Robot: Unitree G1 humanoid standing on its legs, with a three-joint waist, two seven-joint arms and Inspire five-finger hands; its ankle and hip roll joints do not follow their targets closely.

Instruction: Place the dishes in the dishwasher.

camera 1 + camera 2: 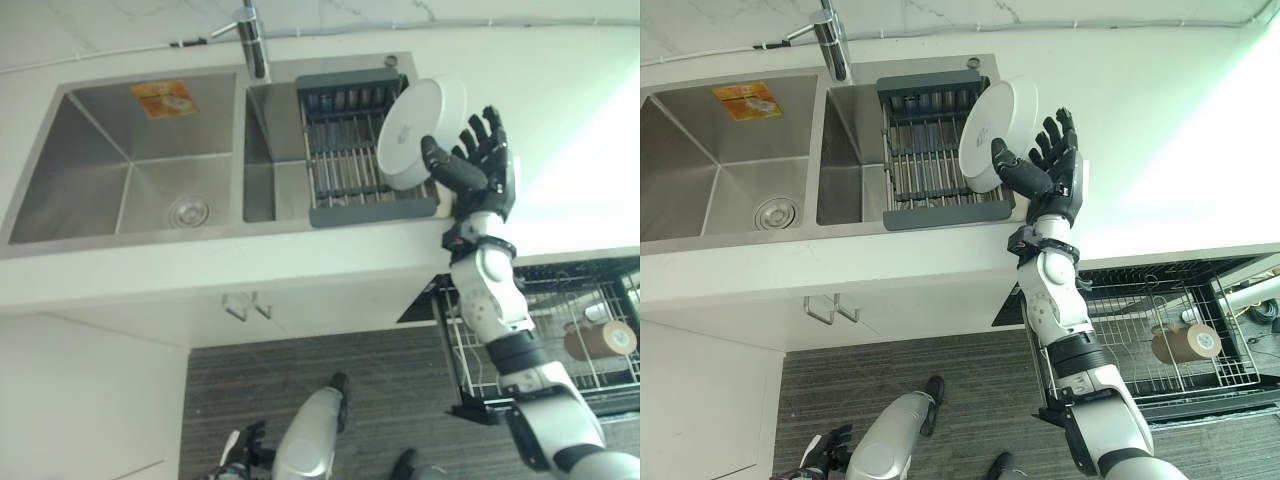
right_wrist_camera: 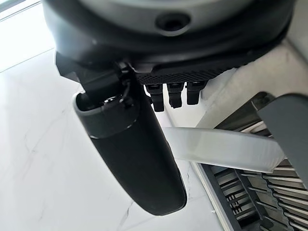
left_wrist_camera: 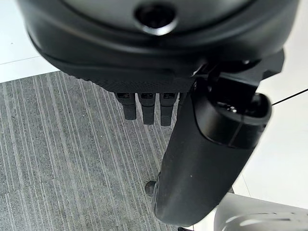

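Note:
A white bowl [image 1: 415, 130] stands tilted on its edge at the right end of the dark grey drying rack [image 1: 345, 150], which sits over the right sink basin. My right hand [image 1: 480, 170] is open around its edge. The thumb [image 2: 134, 154] lies across the bowl's underside, over the rim [image 2: 226, 149], and the fingers spread behind it. I cannot tell whether the bowl still touches the rack. The dishwasher's pulled-out wire rack [image 1: 1120, 350] is low on the right and holds a brown cup [image 1: 1185, 343] lying on its side. My left hand [image 1: 240, 450] hangs low over the floor with relaxed fingers and holds nothing.
The left steel basin [image 1: 130, 170] has a drain and an orange sticker. A faucet [image 1: 252, 35] rises behind the divider. White countertop [image 1: 1160, 130] stretches right of the sink. Below are cabinet handles [image 1: 245, 305] and grey ribbed flooring [image 3: 57, 144].

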